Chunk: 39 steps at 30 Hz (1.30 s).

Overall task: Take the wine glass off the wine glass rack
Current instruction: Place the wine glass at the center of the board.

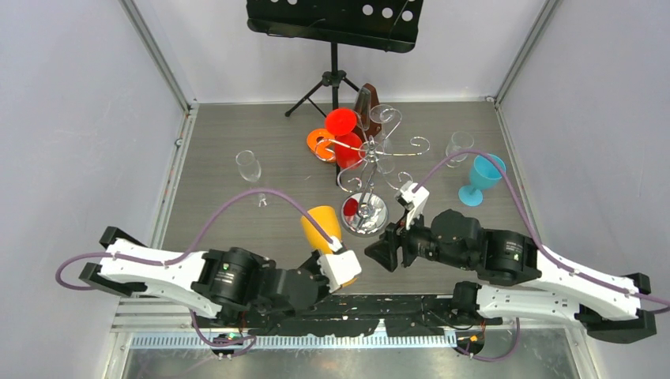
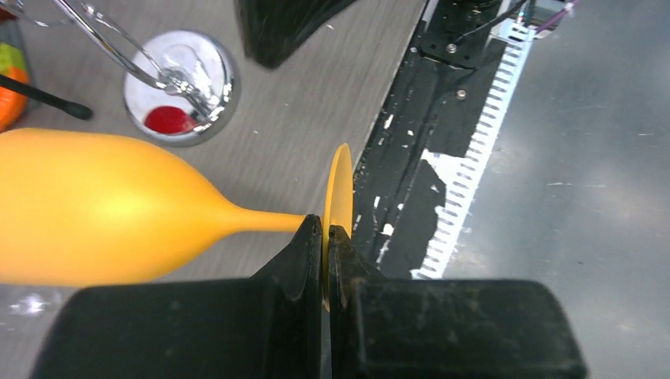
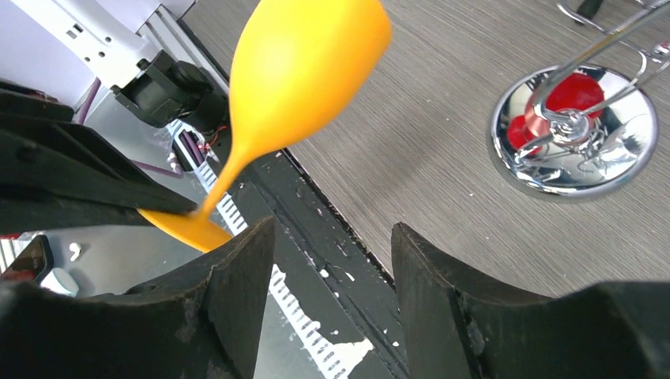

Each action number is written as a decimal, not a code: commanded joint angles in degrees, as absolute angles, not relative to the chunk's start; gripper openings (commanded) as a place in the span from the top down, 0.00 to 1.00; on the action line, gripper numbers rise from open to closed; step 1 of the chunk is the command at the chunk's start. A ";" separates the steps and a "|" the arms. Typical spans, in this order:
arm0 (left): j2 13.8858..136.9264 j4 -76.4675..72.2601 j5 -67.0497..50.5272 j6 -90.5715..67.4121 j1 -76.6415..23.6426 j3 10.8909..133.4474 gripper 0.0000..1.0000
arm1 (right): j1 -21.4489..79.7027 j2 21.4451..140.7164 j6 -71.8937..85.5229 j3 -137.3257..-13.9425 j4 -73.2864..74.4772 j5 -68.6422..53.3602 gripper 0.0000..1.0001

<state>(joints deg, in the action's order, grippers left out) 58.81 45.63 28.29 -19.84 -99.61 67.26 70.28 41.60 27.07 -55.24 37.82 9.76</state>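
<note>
We judge the task nearly done: the yellow wine glass (image 1: 320,225) is off the wine glass rack (image 1: 370,150), held tilted over the worktop's (image 1: 221,142) near edge, left of the rack's base. Our left end effector (image 2: 325,237) is clamped tight on its foot, and the right end effector (image 3: 332,229) gapes, holding nothing. At most, passing it to the right end effector and setting it down remain. A red glass and a clear glass (image 1: 385,118) hang on the rack. Nothing shows inside any of them.

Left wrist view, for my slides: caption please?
Left gripper pinching the foot of the yellow wine glass, chrome rack base beyond.
</note>
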 commanded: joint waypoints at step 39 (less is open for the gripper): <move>67.59 43.92 61.25 -9.28 -114.89 74.24 1.00 | 78.66 57.94 30.36 -62.75 25.47 9.94 0.42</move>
<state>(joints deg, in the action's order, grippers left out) 67.88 47.72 56.47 -11.09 -114.15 72.10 78.32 56.99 29.39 -61.60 29.45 11.09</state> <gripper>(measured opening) 0.002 0.610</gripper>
